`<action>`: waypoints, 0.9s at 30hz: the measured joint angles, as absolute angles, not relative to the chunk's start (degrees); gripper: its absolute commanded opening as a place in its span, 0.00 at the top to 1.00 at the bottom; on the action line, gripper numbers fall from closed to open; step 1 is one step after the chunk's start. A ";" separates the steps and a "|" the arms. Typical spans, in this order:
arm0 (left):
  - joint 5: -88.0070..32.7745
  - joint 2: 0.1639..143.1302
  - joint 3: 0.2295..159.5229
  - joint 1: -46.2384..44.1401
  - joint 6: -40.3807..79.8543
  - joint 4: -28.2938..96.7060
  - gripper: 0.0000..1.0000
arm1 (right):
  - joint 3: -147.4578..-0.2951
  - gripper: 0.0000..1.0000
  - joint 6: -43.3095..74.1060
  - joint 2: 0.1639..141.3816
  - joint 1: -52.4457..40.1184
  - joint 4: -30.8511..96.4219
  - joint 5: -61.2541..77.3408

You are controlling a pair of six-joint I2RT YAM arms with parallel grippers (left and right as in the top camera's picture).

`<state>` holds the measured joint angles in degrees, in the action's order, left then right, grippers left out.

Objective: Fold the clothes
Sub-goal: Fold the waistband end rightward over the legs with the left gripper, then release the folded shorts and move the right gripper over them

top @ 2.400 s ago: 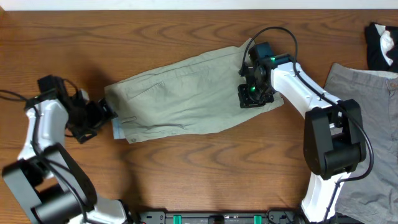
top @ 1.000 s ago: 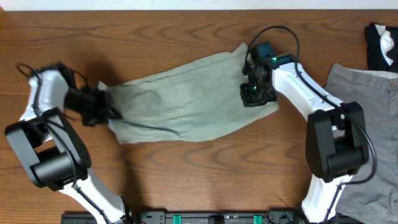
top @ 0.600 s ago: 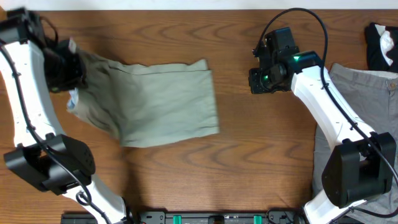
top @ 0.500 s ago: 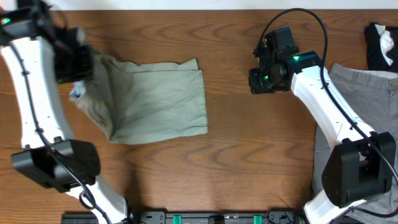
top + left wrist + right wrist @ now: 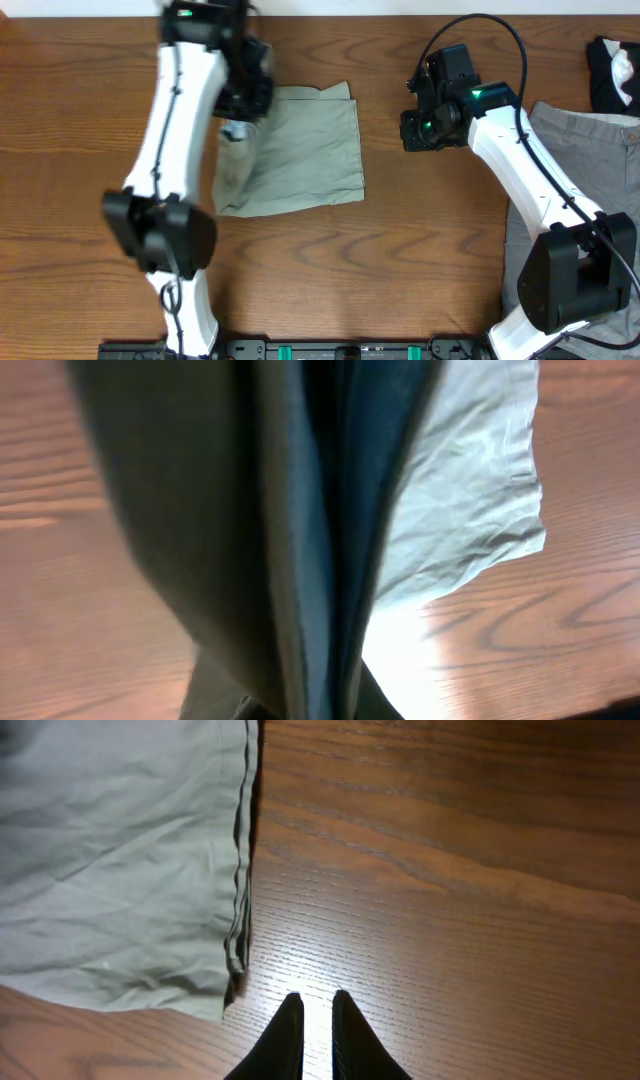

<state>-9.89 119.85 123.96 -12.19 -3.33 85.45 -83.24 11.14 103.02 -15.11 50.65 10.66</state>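
Although the shorts [image 5: 305, 150] lie doubled over near the right gripper [image 5: 420, 128], which is all but closed and empty, the left gripper [image 5: 243, 98] clamps one raised edge, so the fold looks unfinished.

I see the shorts [image 5: 300, 150] as matt woven cloth, softly creased, with stitched hems. The table [image 5: 420, 280] is grained wood with a satin sheen that catches the glare. The right claw [image 5: 310, 1032] looks like smooth black plastic.
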 measured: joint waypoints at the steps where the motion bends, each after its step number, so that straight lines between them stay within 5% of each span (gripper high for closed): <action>1: -9.87 121.43 123.96 -13.26 -2.20 85.12 0.94 | -83.24 0.90 11.14 103.02 -15.11 50.76 10.66; 8: -10.13 129.10 123.87 -18.44 8.93 81.52 0.93 | -83.24 0.89 11.14 103.02 -15.11 50.98 10.66; 11: -10.24 130.41 123.87 -19.57 13.78 80.40 0.53 | -83.24 0.89 11.14 103.02 -15.11 51.07 10.66; 27: -20.62 125.10 124.64 -17.37 15.62 84.62 0.62 | -83.24 0.87 11.14 103.02 -15.11 50.78 10.68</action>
